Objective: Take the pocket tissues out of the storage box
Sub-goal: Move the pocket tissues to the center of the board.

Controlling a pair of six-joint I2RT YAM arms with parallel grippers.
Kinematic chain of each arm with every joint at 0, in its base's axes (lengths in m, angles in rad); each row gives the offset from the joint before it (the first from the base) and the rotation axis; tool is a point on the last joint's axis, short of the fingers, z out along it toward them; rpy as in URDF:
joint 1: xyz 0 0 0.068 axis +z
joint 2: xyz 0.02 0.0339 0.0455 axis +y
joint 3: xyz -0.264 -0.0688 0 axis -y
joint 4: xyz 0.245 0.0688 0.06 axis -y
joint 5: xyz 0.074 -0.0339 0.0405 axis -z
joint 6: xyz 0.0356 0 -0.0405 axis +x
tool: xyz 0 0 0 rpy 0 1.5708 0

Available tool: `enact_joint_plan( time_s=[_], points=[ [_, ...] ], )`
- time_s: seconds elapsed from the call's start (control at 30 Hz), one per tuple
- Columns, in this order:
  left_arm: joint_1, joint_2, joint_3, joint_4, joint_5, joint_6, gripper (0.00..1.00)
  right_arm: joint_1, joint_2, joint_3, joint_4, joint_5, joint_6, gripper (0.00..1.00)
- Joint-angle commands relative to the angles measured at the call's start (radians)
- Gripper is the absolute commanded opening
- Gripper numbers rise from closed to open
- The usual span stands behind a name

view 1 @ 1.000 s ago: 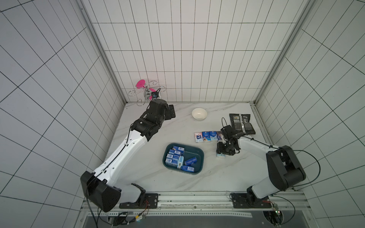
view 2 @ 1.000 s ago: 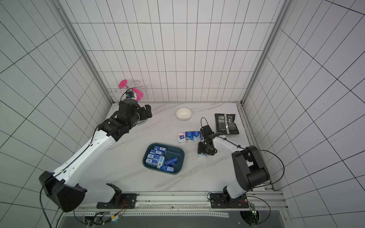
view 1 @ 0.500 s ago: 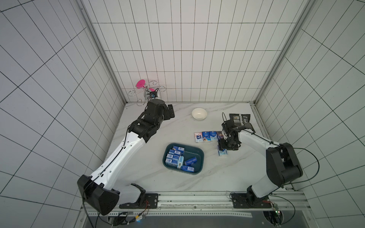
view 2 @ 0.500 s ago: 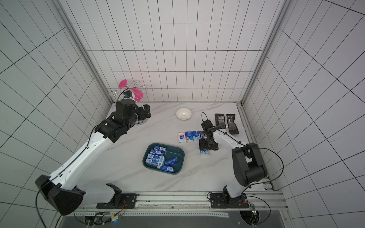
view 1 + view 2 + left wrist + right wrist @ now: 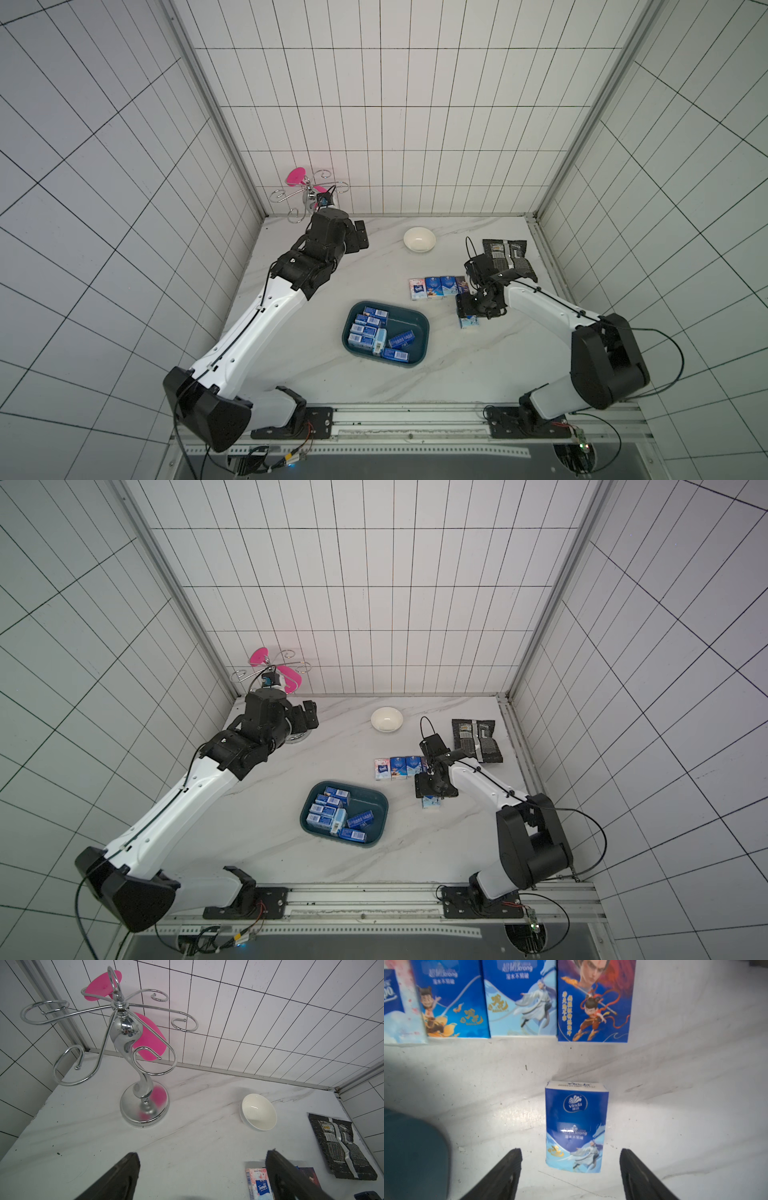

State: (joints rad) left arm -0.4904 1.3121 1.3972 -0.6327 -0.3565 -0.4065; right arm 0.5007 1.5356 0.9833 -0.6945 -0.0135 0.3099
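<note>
In both top views, blue packs lie in the box, four more sit in a row near it, and one pack lies under the right gripper. In the left wrist view, the left gripper is wide open and empty; a pink pack reads "Tempo". In the right wrist view, the one pack reads "Vinda"; the right fingers stand wide, not touching it.

Top views bright and even. My right wrist view runs dimmer, blurred at the edges, with a spot of glare on the pocket tissue pack.
</note>
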Motion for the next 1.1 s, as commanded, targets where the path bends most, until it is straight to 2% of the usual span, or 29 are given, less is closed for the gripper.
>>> enact_joint_plan(
  time_s=[0.0,0.13,0.5,0.67,1.07],
  points=[
    [-0.007,0.007,0.026,-0.001,-0.002,0.009,0.98,0.014,0.040,-0.026,0.007,0.039,0.020,0.78],
    [-0.007,0.007,0.027,0.001,-0.007,0.011,0.98,0.024,0.060,-0.031,0.018,0.050,0.021,0.78],
    [-0.007,0.007,0.023,0.002,-0.012,0.015,0.98,0.029,0.131,-0.035,0.034,0.075,0.037,0.62],
    [-0.007,0.007,0.024,0.005,-0.016,0.020,0.98,0.020,0.117,-0.038,0.040,0.106,0.046,0.56],
    [-0.007,0.013,0.031,0.007,-0.007,0.019,0.98,-0.063,0.141,0.016,0.046,0.057,-0.006,0.55]
  ],
)
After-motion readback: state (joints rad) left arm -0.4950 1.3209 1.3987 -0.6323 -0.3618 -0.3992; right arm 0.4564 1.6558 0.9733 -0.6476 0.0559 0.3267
